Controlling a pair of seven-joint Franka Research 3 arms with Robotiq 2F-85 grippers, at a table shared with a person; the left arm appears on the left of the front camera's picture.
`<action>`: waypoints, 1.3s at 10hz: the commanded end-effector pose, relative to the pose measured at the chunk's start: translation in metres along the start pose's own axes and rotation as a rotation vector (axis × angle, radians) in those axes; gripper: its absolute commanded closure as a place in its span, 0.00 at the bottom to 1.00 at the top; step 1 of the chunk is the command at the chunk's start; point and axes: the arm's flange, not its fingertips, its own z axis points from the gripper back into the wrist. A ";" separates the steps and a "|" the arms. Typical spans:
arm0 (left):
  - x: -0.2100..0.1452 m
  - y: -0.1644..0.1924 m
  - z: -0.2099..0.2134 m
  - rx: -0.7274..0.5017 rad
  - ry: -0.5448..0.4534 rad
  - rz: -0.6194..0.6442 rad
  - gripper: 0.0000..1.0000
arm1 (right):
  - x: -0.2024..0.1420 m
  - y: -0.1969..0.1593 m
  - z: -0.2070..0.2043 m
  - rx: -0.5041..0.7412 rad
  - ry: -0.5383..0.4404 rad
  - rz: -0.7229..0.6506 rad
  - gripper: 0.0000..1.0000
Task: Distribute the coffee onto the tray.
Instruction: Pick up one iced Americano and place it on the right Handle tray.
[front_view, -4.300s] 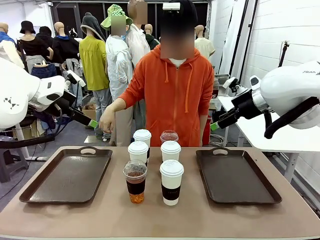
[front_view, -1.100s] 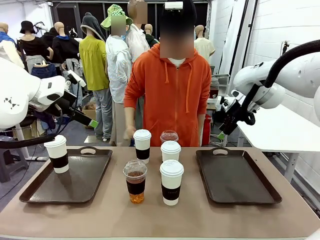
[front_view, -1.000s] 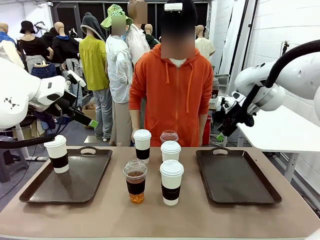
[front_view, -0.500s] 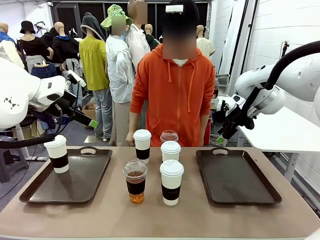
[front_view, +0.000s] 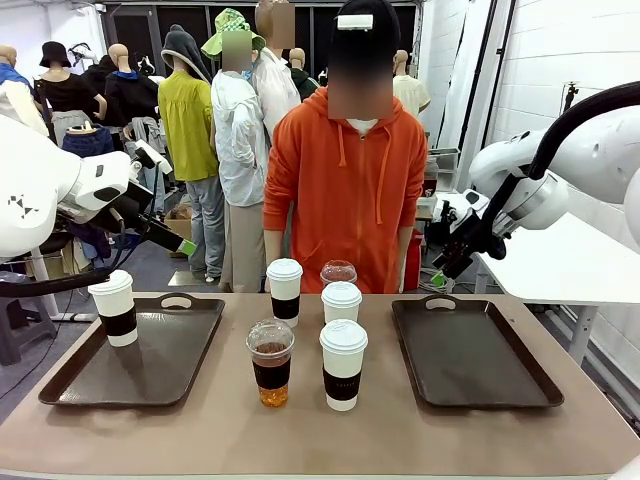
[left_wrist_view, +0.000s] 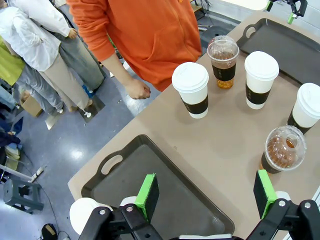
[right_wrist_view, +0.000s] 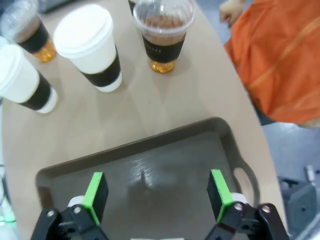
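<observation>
Right gripper (right_wrist_view: 157, 192) hangs empty, jaws spread wide, above the dark brown rectangular plastic tray (right_wrist_view: 150, 165), with white-lidded black-sleeved paper cups (right_wrist_view: 90, 47) standing near it.

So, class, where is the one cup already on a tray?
In the front view, the white cup stands on the left tray, near its far left corner.

The rear clear cup (front_view: 338, 271) stands half hidden behind a white cup (front_view: 341, 302).

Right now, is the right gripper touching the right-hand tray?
Apart. The front view shows the right gripper hanging in the air above the far edge of the right-hand tray, with a clear gap between them.
</observation>
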 end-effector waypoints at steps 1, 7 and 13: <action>0.000 0.000 0.000 -0.009 -0.004 0.001 0.00 | -0.011 -0.024 -0.026 0.032 -0.101 0.045 0.00; 0.000 0.000 0.000 -0.009 -0.004 0.001 0.00 | -0.043 -0.055 -0.088 0.056 -0.275 0.118 0.00; 0.000 0.000 0.000 -0.009 -0.004 0.001 0.00 | -0.046 -0.063 -0.125 0.163 -0.464 0.077 0.00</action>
